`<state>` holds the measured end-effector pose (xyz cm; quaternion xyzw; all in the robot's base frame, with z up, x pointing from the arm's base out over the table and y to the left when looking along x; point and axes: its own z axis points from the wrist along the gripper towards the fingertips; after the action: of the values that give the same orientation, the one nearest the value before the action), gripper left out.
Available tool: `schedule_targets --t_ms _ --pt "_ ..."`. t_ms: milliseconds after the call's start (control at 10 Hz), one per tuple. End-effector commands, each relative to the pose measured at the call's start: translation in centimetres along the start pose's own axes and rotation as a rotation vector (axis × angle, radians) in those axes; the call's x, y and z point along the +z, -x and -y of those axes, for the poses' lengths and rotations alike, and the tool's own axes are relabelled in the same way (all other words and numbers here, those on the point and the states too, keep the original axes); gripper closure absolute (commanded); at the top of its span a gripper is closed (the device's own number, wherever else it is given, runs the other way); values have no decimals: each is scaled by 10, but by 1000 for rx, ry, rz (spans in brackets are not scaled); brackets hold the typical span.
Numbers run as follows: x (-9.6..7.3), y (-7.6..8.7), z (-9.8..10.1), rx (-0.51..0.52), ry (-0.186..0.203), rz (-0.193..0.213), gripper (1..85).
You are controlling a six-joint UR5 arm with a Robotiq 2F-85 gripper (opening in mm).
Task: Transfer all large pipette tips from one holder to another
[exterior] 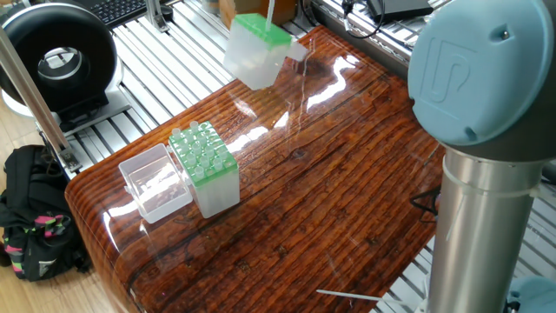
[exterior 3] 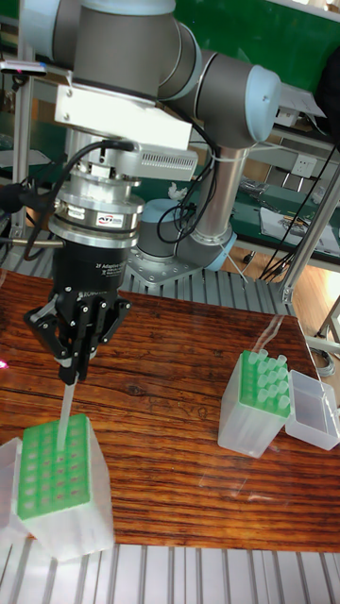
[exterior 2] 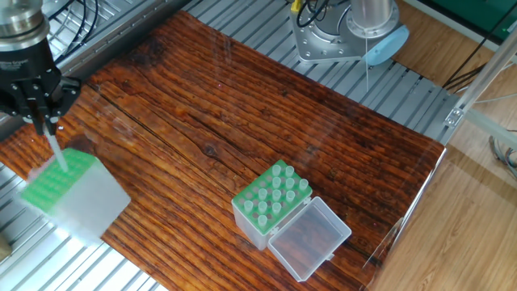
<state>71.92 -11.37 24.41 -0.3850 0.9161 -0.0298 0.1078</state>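
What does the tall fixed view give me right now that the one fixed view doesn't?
Of these two views, only the tall fixed view shows the gripper, shut on a pipette tip whose lower end sits in the tilted green-topped holder. Only the one fixed view shows the black bag beside the table. Both show the second holder, with tips, its clear lid open.

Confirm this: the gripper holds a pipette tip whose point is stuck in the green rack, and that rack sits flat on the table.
Not flat. The gripper does hold the pipette tip in the green rack, but the rack is tilted, hanging over the table edge, as the other fixed view shows.
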Motion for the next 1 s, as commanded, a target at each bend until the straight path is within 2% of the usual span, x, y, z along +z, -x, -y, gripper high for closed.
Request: schedule_targets --t_ms 0,300,700,900 --pt "-2 -9 -12 35 46 -32 847" --pt "-2 -15 -18 63 69 -56 847" --pt "-4 -19 -20 89 75 -77 847" --pt "-17 -20 -23 92 82 -89 847"
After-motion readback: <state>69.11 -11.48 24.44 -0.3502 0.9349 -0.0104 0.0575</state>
